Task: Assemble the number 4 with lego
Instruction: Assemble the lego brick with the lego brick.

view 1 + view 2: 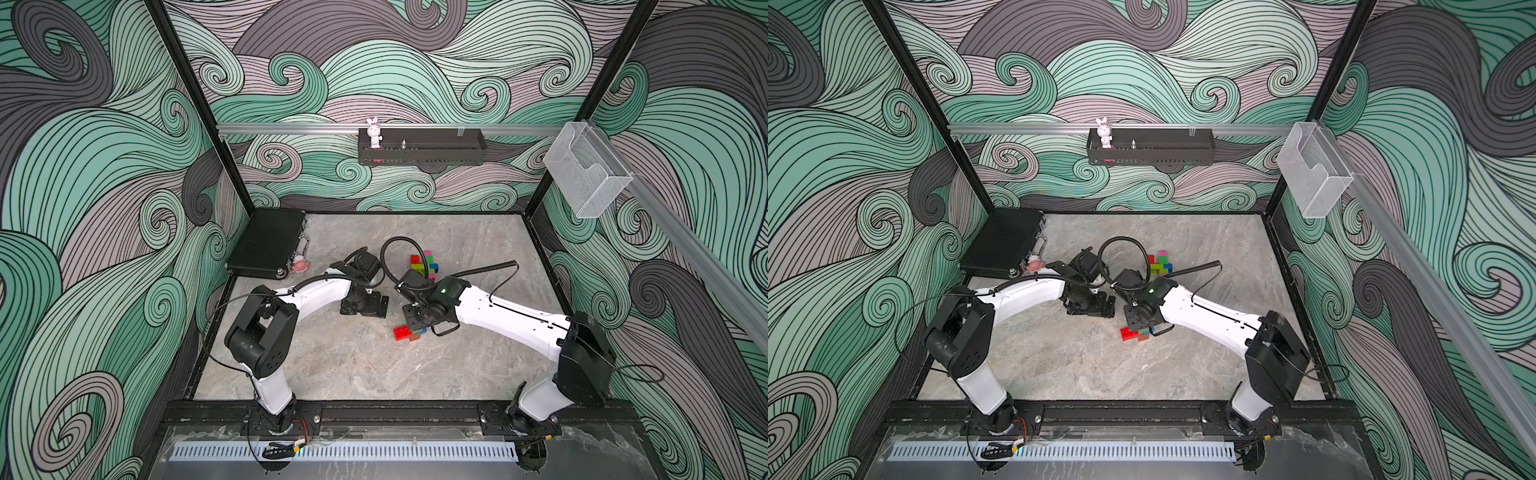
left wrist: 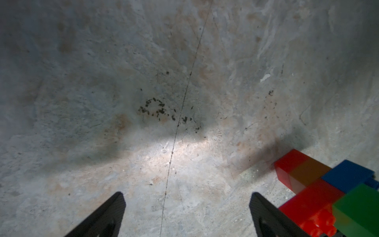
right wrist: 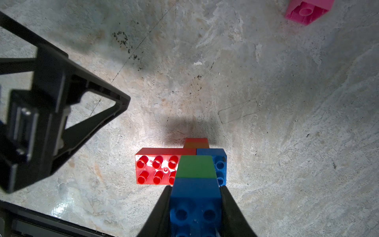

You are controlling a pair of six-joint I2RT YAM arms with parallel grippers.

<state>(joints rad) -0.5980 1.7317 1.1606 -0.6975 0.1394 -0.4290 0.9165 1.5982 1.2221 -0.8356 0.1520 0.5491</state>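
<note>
**Right gripper clamped on a blue brick, left gripper spread wide**

In the right wrist view, the right gripper [image 3: 195, 190] has its two fingers pressed against the sides of a blue brick [image 3: 195, 207], studs facing the camera. That brick touches a green brick [image 3: 196, 167], which sits over a long red brick [image 3: 155, 170] and a second blue brick [image 3: 221, 164]. A pink brick [image 3: 307, 10] lies well apart from them on the tabletop [image 3: 287, 123].

In both top views this joined lego cluster [image 1: 409, 332] [image 1: 1136, 333] lies just below the frame's centre, partly hidden under the right gripper. A loose lego pile [image 1: 424, 264] [image 1: 1158, 262] sits above it, toward the back wall.

The left gripper [image 2: 187, 195] has its jaws wide apart with only bare tabletop between them, and the cluster lies just beside one finger.
</note>
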